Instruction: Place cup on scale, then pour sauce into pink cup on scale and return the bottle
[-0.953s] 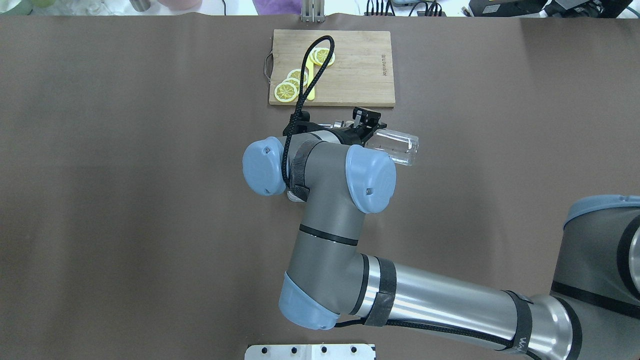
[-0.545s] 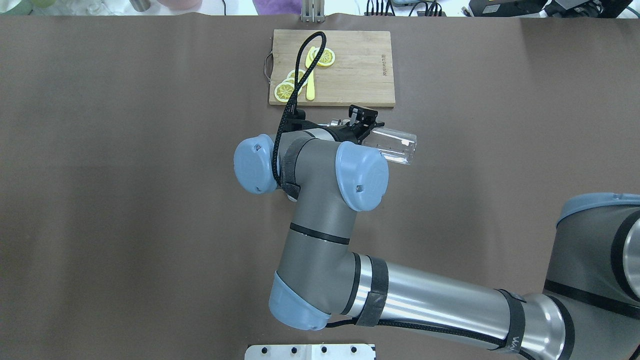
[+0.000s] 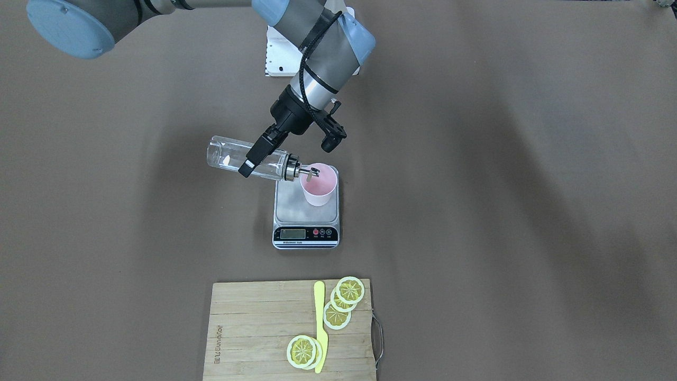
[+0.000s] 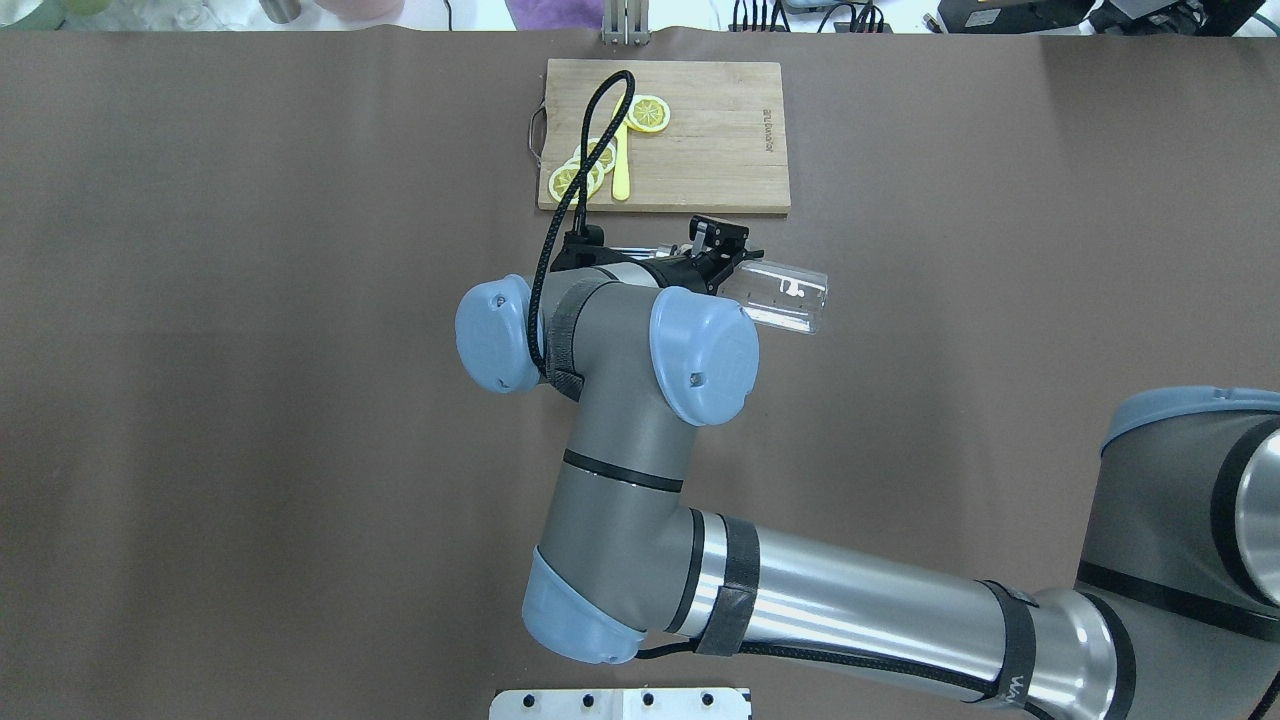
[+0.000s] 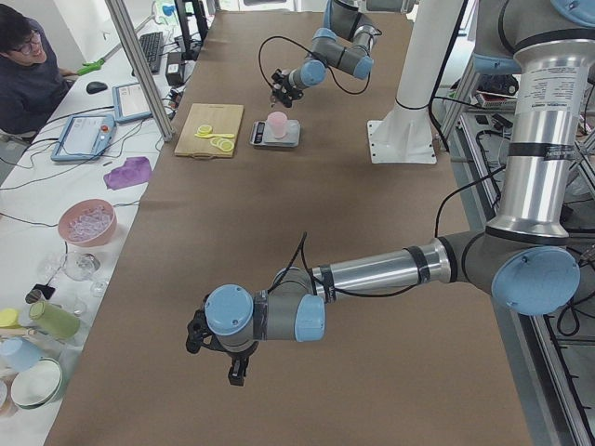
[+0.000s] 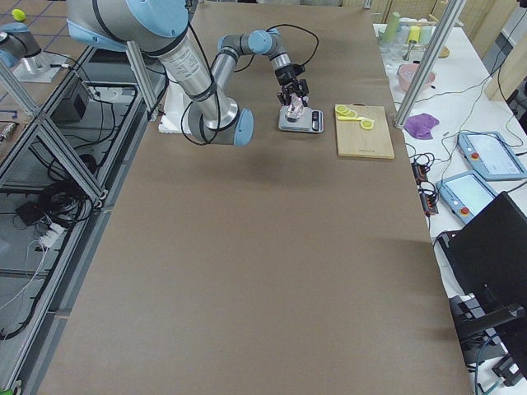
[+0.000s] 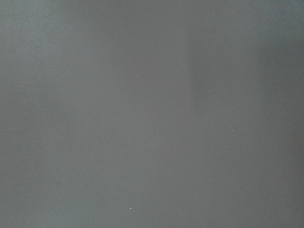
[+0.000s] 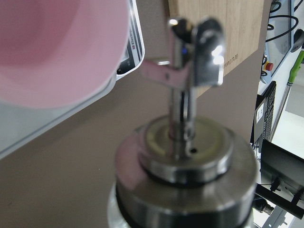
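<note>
In the middle of the front-facing view the right claw is clamped on the bottle, one black finger crossing the glass near the neck. The bottle lies almost level above the table, its base toward the left of the frame. Its metal spout reaches over the left edge of the cup's rim. The cup stands upright on the upper right corner of the scale, whose display and buttons face the bottom of the frame. In the right wrist view the spout fills the centre, with the pink cup blurred at upper left.

Lower in the front-facing view a wooden cutting board carries lemon slices and a yellow knife.

In the exterior left view the left claw hangs low over the table at lower left, well apart from the scale. I cannot tell whether its fingers are apart or together.
</note>
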Tool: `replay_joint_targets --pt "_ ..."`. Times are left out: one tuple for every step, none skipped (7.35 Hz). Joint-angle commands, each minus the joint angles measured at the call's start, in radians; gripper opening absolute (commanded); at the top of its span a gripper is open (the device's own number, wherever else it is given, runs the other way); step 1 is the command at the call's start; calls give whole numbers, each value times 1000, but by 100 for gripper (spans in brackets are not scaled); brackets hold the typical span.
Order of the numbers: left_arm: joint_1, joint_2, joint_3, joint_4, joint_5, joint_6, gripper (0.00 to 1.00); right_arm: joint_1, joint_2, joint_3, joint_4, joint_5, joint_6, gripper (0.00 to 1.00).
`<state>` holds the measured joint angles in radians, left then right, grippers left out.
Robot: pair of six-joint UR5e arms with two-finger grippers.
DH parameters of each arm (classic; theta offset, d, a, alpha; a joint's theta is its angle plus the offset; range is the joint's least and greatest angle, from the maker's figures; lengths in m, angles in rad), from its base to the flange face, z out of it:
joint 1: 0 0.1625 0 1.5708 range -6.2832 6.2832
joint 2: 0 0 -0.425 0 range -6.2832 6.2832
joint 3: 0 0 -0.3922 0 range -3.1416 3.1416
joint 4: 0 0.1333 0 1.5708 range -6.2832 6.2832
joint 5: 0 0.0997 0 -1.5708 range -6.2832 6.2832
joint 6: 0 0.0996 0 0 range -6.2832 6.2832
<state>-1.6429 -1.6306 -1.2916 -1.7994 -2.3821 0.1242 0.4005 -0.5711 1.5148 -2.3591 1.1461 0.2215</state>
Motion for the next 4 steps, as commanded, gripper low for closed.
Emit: replay_joint_targets --pt "0 0 -2 0 0 0 98 -3 2 1 -25 0 1 0" --pt "0 0 -3 0 0 0 98 -6 2 1 -57 0 1 0" --pt "0 0 -2 0 0 -1 98 -8 2 1 -75 0 1 0" --pt "0 0 -2 0 0 0 98 -9 3 1 -89 0 1 0"
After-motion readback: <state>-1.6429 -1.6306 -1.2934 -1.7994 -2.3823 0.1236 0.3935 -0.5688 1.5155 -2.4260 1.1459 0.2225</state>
